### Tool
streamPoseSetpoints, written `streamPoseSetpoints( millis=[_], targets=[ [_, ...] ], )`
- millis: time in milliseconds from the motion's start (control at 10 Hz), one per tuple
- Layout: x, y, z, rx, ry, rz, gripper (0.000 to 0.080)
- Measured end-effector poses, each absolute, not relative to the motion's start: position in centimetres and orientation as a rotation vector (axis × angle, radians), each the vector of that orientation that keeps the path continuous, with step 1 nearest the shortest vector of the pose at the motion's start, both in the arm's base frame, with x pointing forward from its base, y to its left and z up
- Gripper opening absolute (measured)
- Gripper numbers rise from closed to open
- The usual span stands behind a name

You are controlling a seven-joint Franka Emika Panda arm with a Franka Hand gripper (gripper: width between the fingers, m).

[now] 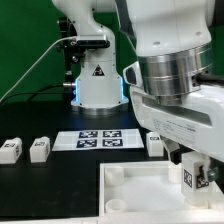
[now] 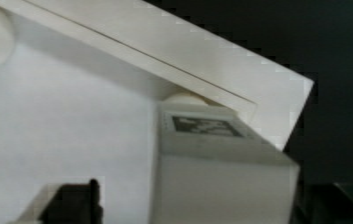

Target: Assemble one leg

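Observation:
One leg (image 2: 223, 165), a white block with a tag on its face, stands upright at a corner of the large white panel (image 2: 66, 120). My gripper (image 2: 205, 198) straddles it. One finger (image 2: 77, 203) stands apart from the leg with a bare gap between; the other finger sits close by its far side in the dark. In the exterior view the gripper (image 1: 192, 178) is low over the panel's (image 1: 130, 190) corner on the exterior view's right, with the leg (image 1: 187, 180) between the fingers.
Three more legs lie on the black table: two (image 1: 10, 150) (image 1: 40, 149) at the exterior view's left and one (image 1: 155, 143) beside the marker board (image 1: 100, 138). The robot base (image 1: 97, 85) stands behind.

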State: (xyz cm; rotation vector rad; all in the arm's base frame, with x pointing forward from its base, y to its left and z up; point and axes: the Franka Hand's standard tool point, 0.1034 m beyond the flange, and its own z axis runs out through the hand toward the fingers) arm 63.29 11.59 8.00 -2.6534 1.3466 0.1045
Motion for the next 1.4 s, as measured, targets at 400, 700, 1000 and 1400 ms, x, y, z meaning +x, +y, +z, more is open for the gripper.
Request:
streamPoseSetpoints(
  millis=[400, 700, 1000, 1400],
  targets=[
    [63.1, 12.52, 8.0, -2.904, 0.622, 0.041, 0.0648],
    [63.16, 12.28, 8.19, -3.002, 0.106, 0.011, 0.0649],
    [63.24, 12.65, 8.29, -3.013, 0.099, 0.004, 0.0513],
    [63.29, 12.51, 8.26, -2.931, 0.646, 0.04, 0.0317]
  ],
)
